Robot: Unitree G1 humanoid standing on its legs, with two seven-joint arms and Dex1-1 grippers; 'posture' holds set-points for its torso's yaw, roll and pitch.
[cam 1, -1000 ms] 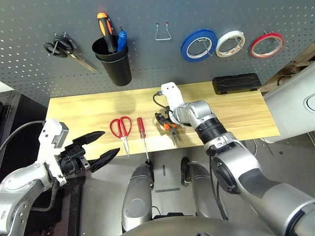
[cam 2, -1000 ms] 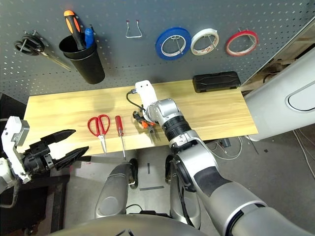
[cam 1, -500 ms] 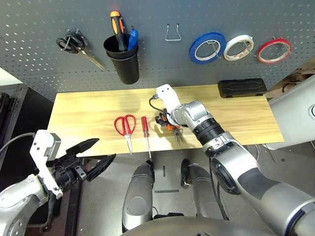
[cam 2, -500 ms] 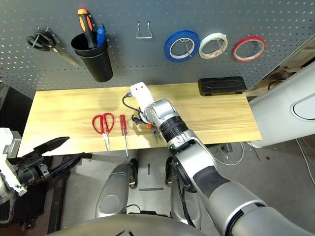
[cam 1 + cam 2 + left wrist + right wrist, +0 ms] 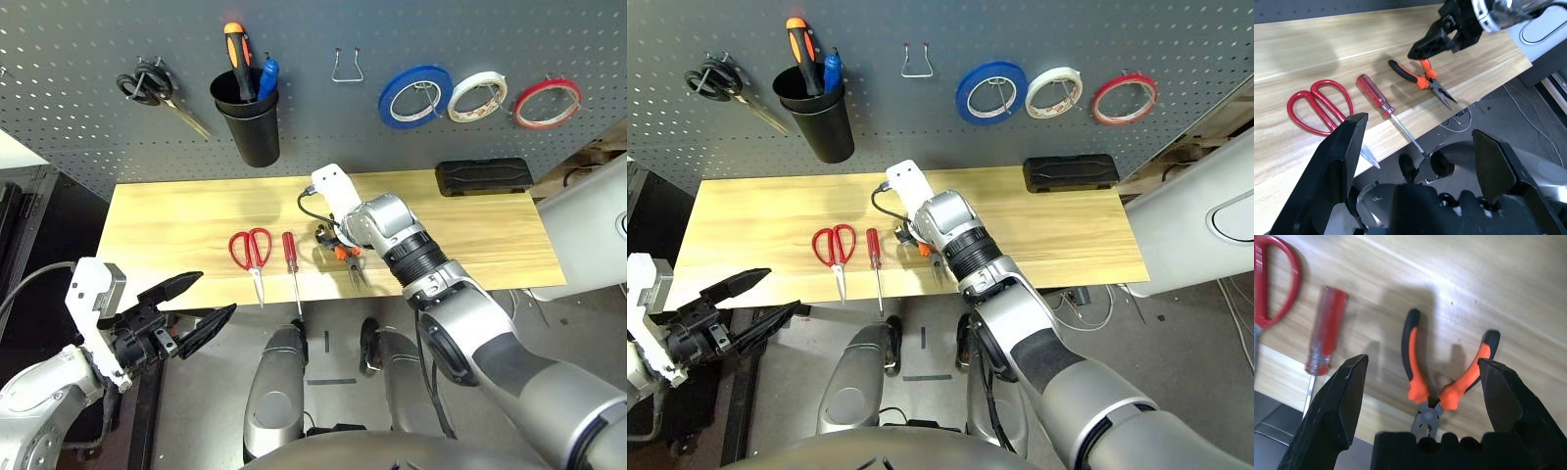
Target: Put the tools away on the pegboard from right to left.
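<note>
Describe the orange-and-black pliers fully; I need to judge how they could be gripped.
The pliers are needle-nosed, with dark metal tips and curved orange handles capped in black that look rubbery. They lie flat on the wooden table, handles spread apart toward the pegboard, nose reaching the table's front edge. The red-handled screwdriver lies apart on their left. The right gripper hovers over them, jaws open astride the handles; nothing but the table touches them.

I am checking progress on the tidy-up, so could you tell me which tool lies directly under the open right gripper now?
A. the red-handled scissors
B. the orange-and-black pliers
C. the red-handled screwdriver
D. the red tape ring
B: in the right wrist view the pliers lie on the table between the right gripper's spread fingers, untouched.
</note>
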